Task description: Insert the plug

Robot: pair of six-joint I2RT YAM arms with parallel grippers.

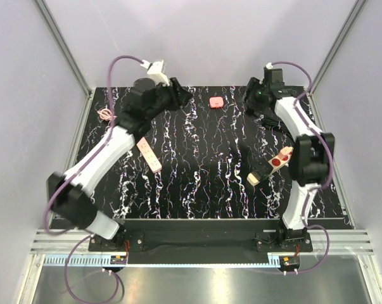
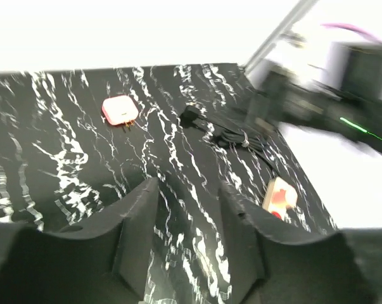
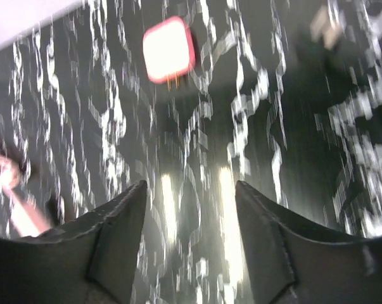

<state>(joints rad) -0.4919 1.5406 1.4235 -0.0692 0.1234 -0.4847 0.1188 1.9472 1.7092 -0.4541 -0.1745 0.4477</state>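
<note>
The plug (image 1: 216, 101) is a small pinkish-red rounded piece lying flat at the back middle of the black marbled table. It also shows in the left wrist view (image 2: 120, 109) and in the right wrist view (image 3: 169, 49), prongs toward the camera. The beige strip with red sockets (image 1: 271, 166) lies at the right, beside the right arm; its end shows in the left wrist view (image 2: 279, 195). My left gripper (image 1: 184, 97) is open and empty to the left of the plug (image 2: 187, 190). My right gripper (image 1: 249, 103) is open and empty to its right (image 3: 191, 187).
A white and pink bar (image 1: 150, 154) lies left of centre. A pink coiled piece (image 1: 104, 114) sits at the far left edge. A bundled black cable (image 2: 229, 133) lies near the right gripper. Grey walls enclose the table on three sides.
</note>
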